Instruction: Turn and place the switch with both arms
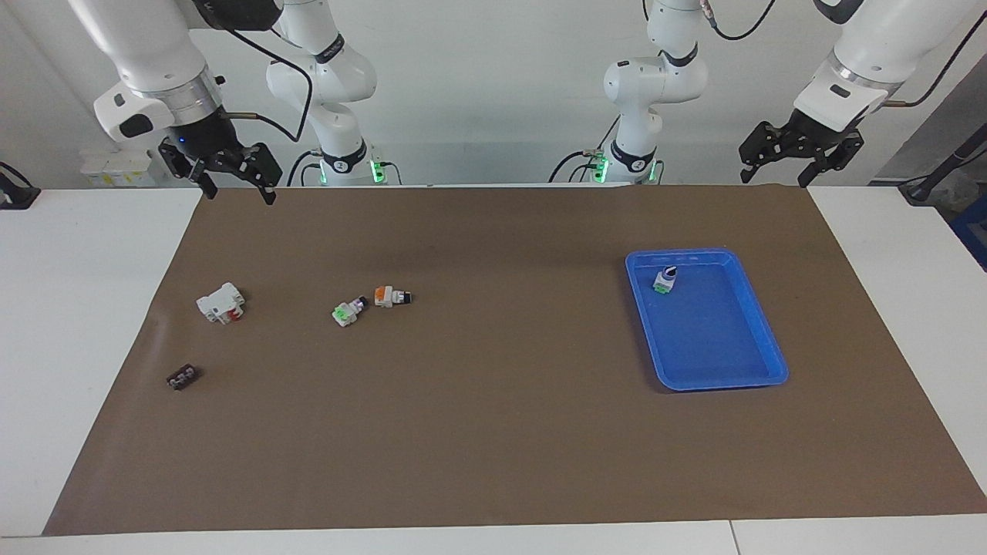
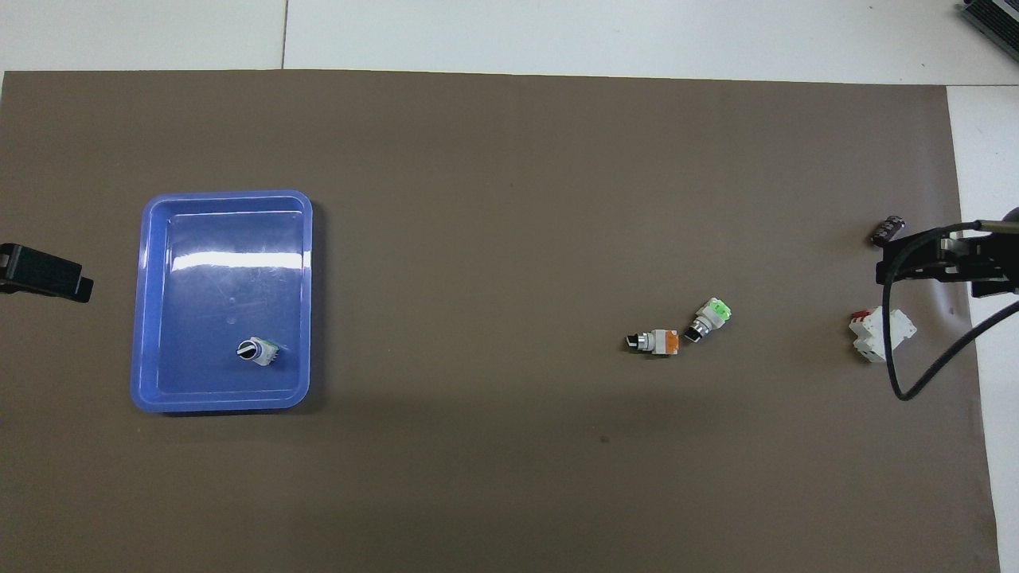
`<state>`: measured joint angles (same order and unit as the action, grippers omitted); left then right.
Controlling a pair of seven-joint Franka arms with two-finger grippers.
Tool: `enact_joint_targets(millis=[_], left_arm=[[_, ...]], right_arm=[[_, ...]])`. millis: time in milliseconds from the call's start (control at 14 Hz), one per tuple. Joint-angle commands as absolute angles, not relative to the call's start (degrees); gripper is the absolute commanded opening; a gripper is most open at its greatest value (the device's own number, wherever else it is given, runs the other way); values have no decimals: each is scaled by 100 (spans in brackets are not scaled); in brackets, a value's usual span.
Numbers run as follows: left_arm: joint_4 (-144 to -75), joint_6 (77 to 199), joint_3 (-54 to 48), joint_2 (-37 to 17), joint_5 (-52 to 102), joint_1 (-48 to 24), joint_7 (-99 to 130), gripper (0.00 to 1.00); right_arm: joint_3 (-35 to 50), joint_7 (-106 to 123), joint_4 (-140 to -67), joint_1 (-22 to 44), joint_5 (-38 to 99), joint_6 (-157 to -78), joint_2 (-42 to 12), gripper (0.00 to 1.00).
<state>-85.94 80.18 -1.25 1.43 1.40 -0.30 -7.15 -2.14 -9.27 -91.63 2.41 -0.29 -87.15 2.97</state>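
At the edges of the overhead view, only a black tip of the left gripper (image 2: 44, 274) and part of the right gripper (image 2: 947, 259) show. In the facing view the left gripper (image 1: 800, 163) and right gripper (image 1: 235, 179) hang above the mat's robot-side edge, jaws spread wide, holding nothing. A green-based switch (image 1: 665, 279) stands upright in the blue tray (image 1: 759, 374). Its twin (image 1: 348, 311) lies on the brown mat (image 1: 493, 432), close beside the orange-based switch (image 1: 390, 295). A white block (image 1: 221, 302) and a small dark part (image 1: 183, 378) lie toward the right arm's end.
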Motion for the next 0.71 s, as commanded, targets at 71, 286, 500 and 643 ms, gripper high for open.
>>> enact_joint_targets(millis=[71, 286, 500, 643], left_arm=[[-8780, 8068, -132, 299, 185, 9, -694, 100], [-8780, 8068, -123, 299, 185, 9, -694, 100], [-8771, 8068, -132, 299, 185, 9, -694, 100], [-8780, 8068, -123, 299, 185, 9, -694, 100]], right_arm=[[-176, -879, -9202, 167, -97, -8815, 308, 100], [-193, -888, -9263, 158, -88, -8807, 334, 100], [-211, -958, -9466, 167, 8, -8929, 466, 100], [-228, -1028, -9544, 167, -26, -9121, 466, 100]])
